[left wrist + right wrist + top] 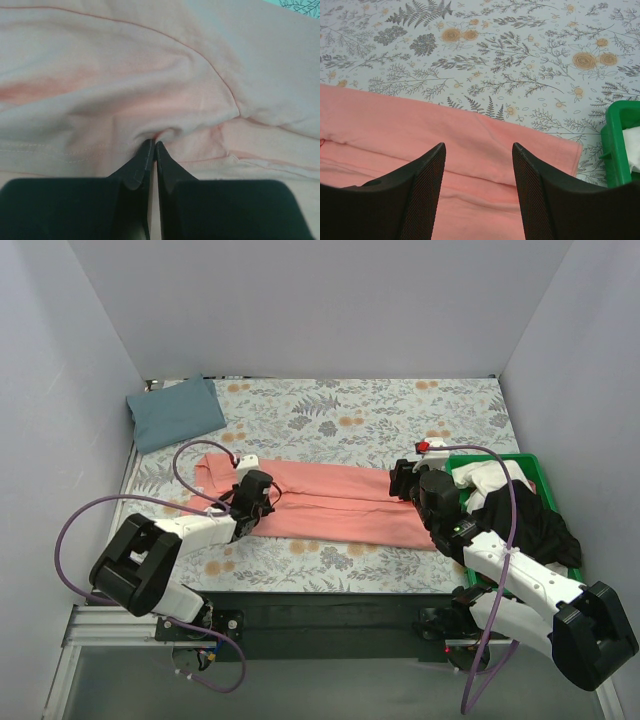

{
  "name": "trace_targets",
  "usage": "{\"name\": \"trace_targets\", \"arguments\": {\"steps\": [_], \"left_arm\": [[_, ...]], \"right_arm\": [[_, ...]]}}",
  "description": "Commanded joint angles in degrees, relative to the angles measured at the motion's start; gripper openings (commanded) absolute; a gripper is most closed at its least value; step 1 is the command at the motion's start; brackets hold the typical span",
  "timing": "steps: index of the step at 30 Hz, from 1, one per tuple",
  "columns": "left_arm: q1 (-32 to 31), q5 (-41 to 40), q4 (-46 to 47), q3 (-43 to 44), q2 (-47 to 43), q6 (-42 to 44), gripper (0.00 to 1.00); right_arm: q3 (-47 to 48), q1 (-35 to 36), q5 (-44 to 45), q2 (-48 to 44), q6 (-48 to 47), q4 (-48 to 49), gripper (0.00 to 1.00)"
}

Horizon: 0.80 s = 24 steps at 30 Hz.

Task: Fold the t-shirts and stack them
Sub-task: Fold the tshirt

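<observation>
Where the floral-print cloth (330, 415) reaches the far left corner, the blue-grey t-shirt (175, 412) lies folded, well apart from both arms. The coral-pink t-shirt (340, 502) lies as a long band across the middle of the cloth, running left to right.

Left gripper (152, 149): down on the left part of the band. Jaws pressed together, with a small pucker of pink fabric pinched at the tips. The fabric creases toward that point.

Right gripper (479, 150): over the right end of the band. Jaws spread, nothing between them. Pink fabric lies under and ahead of the fingers, and its right edge ends just past the right-hand finger. Contact with the fabric: none.

Green bin (615, 142): just to the right of that end.
</observation>
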Motion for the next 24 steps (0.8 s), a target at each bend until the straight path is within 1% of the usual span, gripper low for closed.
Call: {"name": "trace_targets", "arguments": {"steps": [1, 4, 6, 15, 24], "left_arm": [[-0.81, -1.53, -1.36, 2.79, -1.24, 0.07, 0.0], [-0.9, -1.0, -4.7, 4.46, -2.56, -0.46, 0.0], [-0.81, 0.49, -9.34, 5.78, -3.08, -1.16, 0.0], [-0.9, 8.04, -17.35, 8.07, -5.02, -3.01, 0.0], [-0.9, 11.13, -18.95, 7.1, -6.77, -3.8, 0.0]], "right_arm": [[-0.24, -0.25, 0.28, -0.21, -0.31, 1.44, 0.62], [-0.32, -0.33, 0.28, -0.3, -0.31, 1.44, 0.62], [-0.32, -0.25, 0.28, -0.39, -0.4, 1.44, 0.62], [-0.41, -0.33, -0.25, -0.48, -0.31, 1.44, 0.62], [-0.41, -0.33, -0.78, -0.65, -0.31, 1.09, 0.62]]}}
